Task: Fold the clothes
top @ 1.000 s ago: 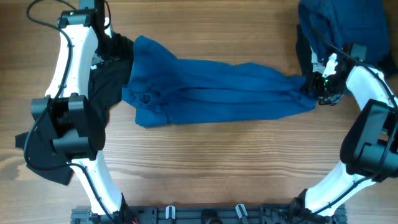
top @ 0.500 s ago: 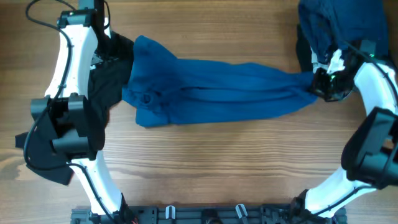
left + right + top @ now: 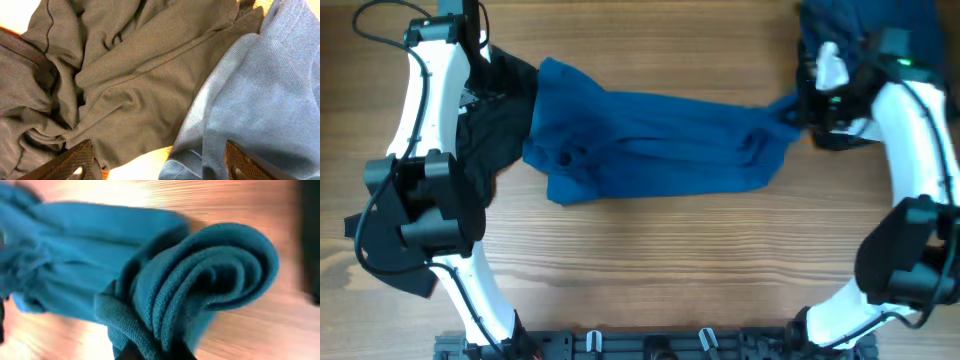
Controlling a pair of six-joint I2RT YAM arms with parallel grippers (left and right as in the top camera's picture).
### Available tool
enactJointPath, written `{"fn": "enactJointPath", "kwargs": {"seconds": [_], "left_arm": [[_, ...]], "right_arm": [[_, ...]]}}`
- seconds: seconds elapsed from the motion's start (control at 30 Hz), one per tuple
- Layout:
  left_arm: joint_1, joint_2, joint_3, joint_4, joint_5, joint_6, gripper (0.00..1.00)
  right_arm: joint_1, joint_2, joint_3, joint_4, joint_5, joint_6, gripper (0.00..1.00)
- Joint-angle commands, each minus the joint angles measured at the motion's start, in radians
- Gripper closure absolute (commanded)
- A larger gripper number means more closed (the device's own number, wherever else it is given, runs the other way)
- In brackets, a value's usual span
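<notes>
The royal-blue garment (image 3: 650,150) lies wrinkled across the middle of the table. Its right end is bunched and lifted, and my right gripper (image 3: 802,108) is shut on it. In the right wrist view the rolled blue folds (image 3: 210,275) rise out of the right gripper (image 3: 150,352). My left gripper (image 3: 508,85) hovers open at the garment's left end, over the seam between the black garment (image 3: 490,140) and the blue one. In the left wrist view the left gripper (image 3: 160,165) straddles the dark cloth (image 3: 125,75) and the blue cloth (image 3: 265,85), and bare wood shows between its fingers.
A heap of navy clothes (image 3: 880,30) sits at the back right corner, just behind the right arm. A metal rail (image 3: 650,345) runs along the front edge. Bare wood (image 3: 670,260) lies in front of the blue garment.
The right gripper shut on the blue garment's right end and carried it back and to the left, so that end now bunches up. The left arm barely shifted, its jaws a little wider.
</notes>
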Motion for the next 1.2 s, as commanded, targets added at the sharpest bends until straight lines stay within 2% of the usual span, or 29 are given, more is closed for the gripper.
{"fn": "enactJointPath", "kwargs": {"seconds": [0.0,0.13,0.23,0.27,0.3,0.33,0.37,0.4,0.5,0.6,0.8,0.9,1.0,1.1,1.17], "left_arm": [[0.005,-0.021,-0.008,-0.003,-0.013,-0.002,0.17],[0.005,-0.021,-0.008,0.000,-0.005,-0.002,0.17],[0.005,-0.021,-0.008,0.000,-0.005,-0.002,0.16],[0.005,-0.021,-0.008,0.000,-0.005,-0.002,0.16],[0.005,-0.021,-0.008,0.000,-0.005,-0.002,0.16],[0.005,-0.021,-0.008,0.000,-0.005,-0.002,0.16],[0.005,-0.021,-0.008,0.001,-0.005,-0.002,0.16],[0.005,-0.021,-0.008,0.002,-0.005,-0.002,0.16],[0.005,-0.021,-0.008,0.003,-0.005,-0.002,0.16],[0.005,-0.021,-0.008,0.004,-0.005,-0.002,0.16],[0.005,-0.021,-0.008,0.004,-0.005,-0.002,0.16],[0.005,-0.021,-0.008,0.004,0.020,-0.002,0.16],[0.005,-0.021,-0.009,0.003,0.072,-0.002,0.17],[0.005,-0.015,-0.057,0.008,0.119,0.014,0.17],[0.005,0.000,-0.135,0.021,0.205,0.087,0.18]], "right_arm": [[0.150,-0.027,0.026,0.024,0.030,0.050,0.96],[0.348,0.029,0.004,0.094,0.132,0.127,0.95],[0.429,0.139,0.000,0.119,0.154,0.157,0.95],[0.437,0.161,0.000,0.127,0.157,0.166,0.89],[0.441,0.166,0.000,0.130,0.145,0.164,0.59],[0.443,0.166,0.000,0.129,0.127,0.143,0.34],[0.447,0.166,0.000,0.121,0.124,0.120,0.23],[0.449,0.166,0.000,0.117,0.124,0.120,0.20],[0.449,0.166,0.001,0.133,0.050,0.120,0.19],[0.484,0.166,0.001,0.175,-0.050,0.121,0.22],[0.652,0.166,0.009,0.217,-0.003,0.203,0.22],[0.624,0.166,0.082,0.211,0.011,0.210,0.21],[0.584,0.166,0.116,0.166,0.163,0.235,0.21],[0.499,0.150,0.117,0.120,0.202,0.235,0.22],[0.414,0.113,0.117,0.100,0.199,0.224,0.21]]}}
